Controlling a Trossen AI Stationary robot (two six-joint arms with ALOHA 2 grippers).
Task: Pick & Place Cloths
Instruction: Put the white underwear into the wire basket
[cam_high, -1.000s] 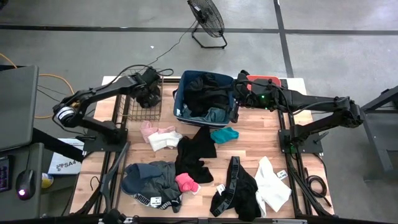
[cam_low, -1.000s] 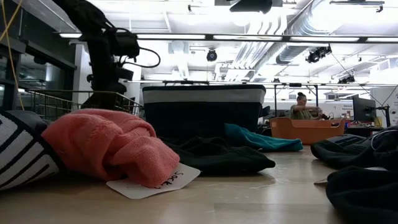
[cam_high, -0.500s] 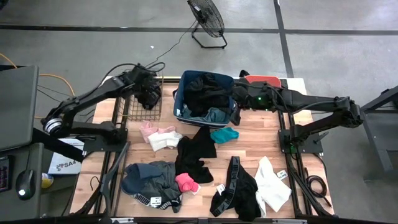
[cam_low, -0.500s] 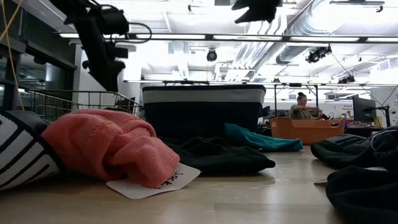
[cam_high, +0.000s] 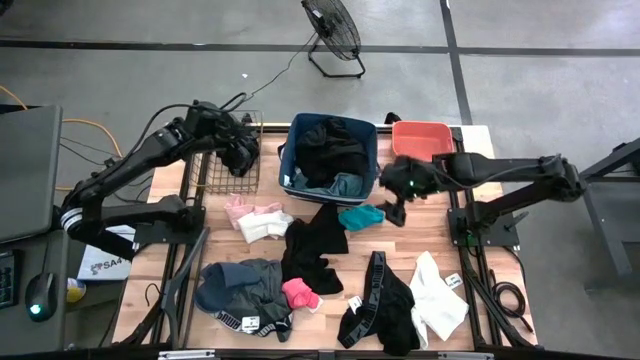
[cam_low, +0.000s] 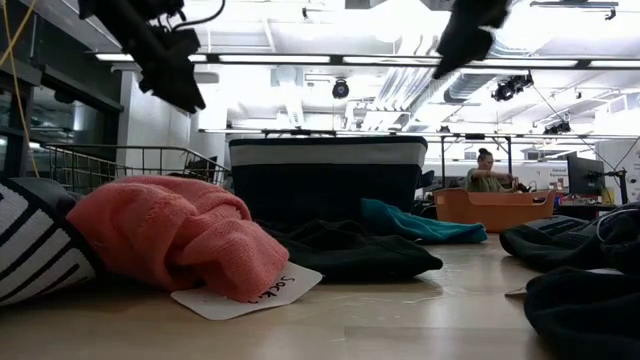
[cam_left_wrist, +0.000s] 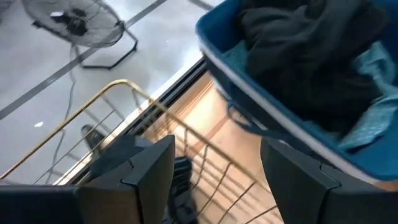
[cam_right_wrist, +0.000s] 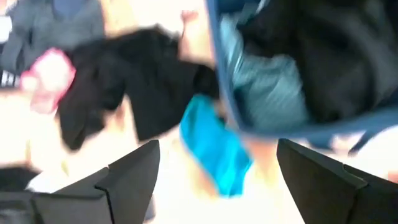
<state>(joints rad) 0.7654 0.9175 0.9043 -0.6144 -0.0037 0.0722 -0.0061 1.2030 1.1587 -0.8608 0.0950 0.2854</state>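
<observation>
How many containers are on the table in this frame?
3, all along the far edge: a wire basket at the left, a blue fabric bin in the middle holding dark cloths, and a coral tub at the right.

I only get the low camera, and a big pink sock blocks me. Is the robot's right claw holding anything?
Observer: No. The right gripper is open and empty, above the teal cloth.
Operator: Is anything inside the dark bin?
Observer: Yes, black cloths are piled in the blue bin.
Operator: Where's the left claw?
Observer: The left gripper is open, holding nothing, over the wire basket.
</observation>
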